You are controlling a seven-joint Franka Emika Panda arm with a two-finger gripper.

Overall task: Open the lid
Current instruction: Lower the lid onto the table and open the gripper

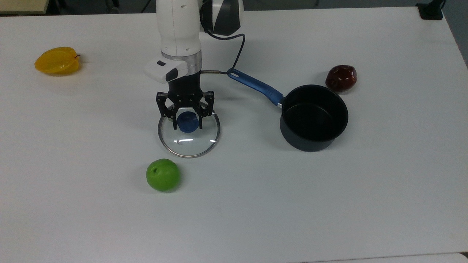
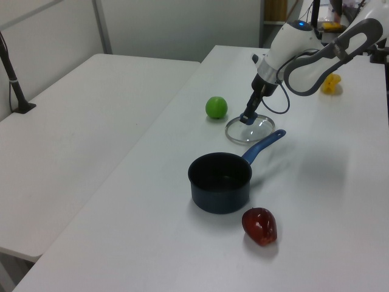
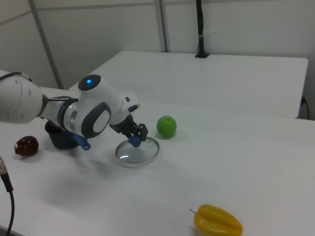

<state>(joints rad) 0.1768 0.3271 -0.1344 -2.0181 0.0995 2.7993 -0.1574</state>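
Note:
The lid (image 1: 190, 144), clear glass with a metal rim and a blue knob (image 1: 188, 122), lies low over the white table, to the top view's left of the dark saucepan (image 1: 313, 117). My gripper (image 1: 187, 126) points down onto it at a slant, shut on the knob with a finger at each side. In the left view the gripper (image 2: 246, 117) stands over the lid (image 2: 251, 131), just beyond the pan's blue handle (image 2: 264, 143). In the right view the gripper (image 3: 135, 141) holds the knob above the lid (image 3: 139, 152). The saucepan is uncovered and looks empty.
A green apple (image 1: 163, 174) lies close in front of the lid in the top view. A dark red fruit (image 1: 341, 77) sits behind the saucepan. A yellow starfruit (image 1: 57, 60) lies far to the top view's left. The pan's handle (image 1: 256, 87) points toward the arm.

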